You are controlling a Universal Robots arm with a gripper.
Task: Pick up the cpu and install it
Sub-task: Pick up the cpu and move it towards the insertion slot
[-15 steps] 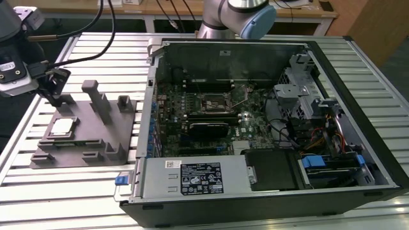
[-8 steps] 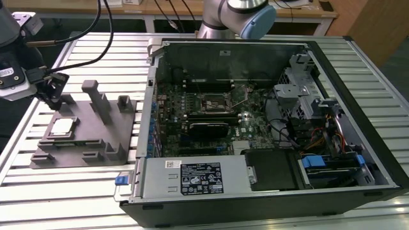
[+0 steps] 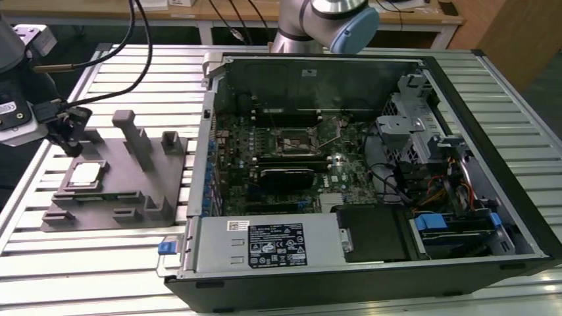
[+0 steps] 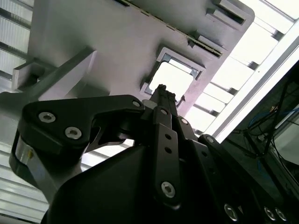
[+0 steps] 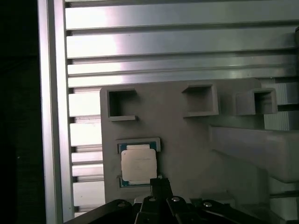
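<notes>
Silvery-white on top, the small flat square cpu [image 3: 85, 174] lies level in a shallow framed recess of the large grey plastic fixture block [image 3: 123, 191], on the fixture's side away from the open black computer case [image 3: 351, 293]. In the first wrist view the cpu [image 5: 138, 163] sits squarely inside that recess, free of any grip.

My black gripper [image 3: 68, 146] hangs over the fixture with its fingertips drawn together and nothing between them. In both wrist views the tips [image 5: 159, 183] [image 4: 162, 91] line up with one edge of the cpu.

Grey upright tabs [image 3: 131, 128] rise from the fixture beyond the recess. The fixture rests on a ribbed aluminium table [image 3: 105, 263]. Just beside the fixture stands the case, and inside it, well apart from the fixture, is a dark square socket with a metal frame [image 3: 294, 139].
</notes>
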